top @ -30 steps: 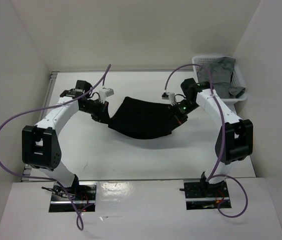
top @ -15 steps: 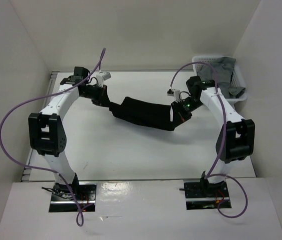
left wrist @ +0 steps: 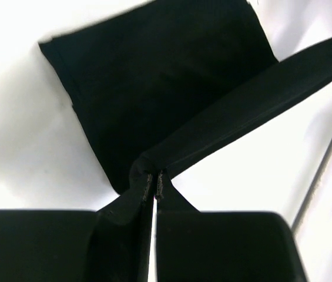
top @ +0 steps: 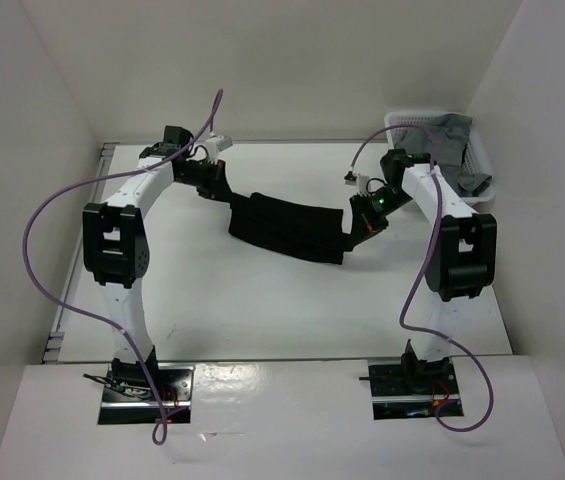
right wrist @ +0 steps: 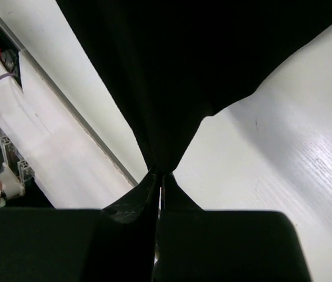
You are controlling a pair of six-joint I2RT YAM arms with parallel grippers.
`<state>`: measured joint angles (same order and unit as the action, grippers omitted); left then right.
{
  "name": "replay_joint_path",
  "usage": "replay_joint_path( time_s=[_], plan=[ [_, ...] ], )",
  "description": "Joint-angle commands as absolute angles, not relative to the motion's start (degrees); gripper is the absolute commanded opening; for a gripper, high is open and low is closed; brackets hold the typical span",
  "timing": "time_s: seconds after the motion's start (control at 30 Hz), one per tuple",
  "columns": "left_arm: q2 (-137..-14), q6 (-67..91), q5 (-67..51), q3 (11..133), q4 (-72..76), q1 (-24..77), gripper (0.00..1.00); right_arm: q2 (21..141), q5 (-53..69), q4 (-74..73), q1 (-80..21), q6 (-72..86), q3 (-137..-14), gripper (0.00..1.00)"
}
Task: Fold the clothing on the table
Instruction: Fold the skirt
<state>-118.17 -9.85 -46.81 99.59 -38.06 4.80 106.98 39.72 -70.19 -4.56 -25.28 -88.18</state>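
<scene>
The black clothing (top: pixel 287 226) stretches as a narrow band across the back half of the white table (top: pixel 262 310), between my two grippers. My left gripper (top: pixel 224 196) is shut on its left end; in the left wrist view the jaws (left wrist: pixel 154 179) pinch a taut strip of the clothing (left wrist: pixel 154 88), with a flat layer lying below on the table. My right gripper (top: pixel 354 226) is shut on the right end; in the right wrist view its tips (right wrist: pixel 161 174) clamp a bunched corner of the clothing (right wrist: pixel 183 70) hanging above the table.
A white lattice basket (top: pixel 477 165) with a grey garment (top: pixel 440 143) stands at the back right corner. White walls enclose the table on three sides. Purple cables loop off both arms. The arm bases sit at the near edge.
Both grippers have carried the clothing away from the bases toward the back of the table. The hanging sagging sheet has flattened into a narrow folded band.
</scene>
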Motion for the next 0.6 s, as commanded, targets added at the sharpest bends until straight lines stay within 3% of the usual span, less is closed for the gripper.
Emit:
replay_joint_path(
  time_s=[0.0,0.17,0.33,0.57],
  plan=[
    [-121.28,-10.02,-48.42,104.14,-35.16,4.48,0.03,108.8,39.46,-70.58,-3.43,-25.31,-91.66,0.0],
    [-124.01,-10.02,-47.9,106.43,-35.16,5.62,0.1,112.84,39.46,-70.58,-2.9,-25.31,-93.69,0.04],
    [-126.47,-10.02,-47.9,108.45,-34.11,5.62,0.36,116.27,39.46,-70.05,-0.98,-23.47,-97.37,0.17],
    [-128.85,-7.21,-45.27,112.84,-31.38,5.62,0.45,119.53,38.68,-67.59,4.3,-19.78,-103.7,0.26]
  ],
)
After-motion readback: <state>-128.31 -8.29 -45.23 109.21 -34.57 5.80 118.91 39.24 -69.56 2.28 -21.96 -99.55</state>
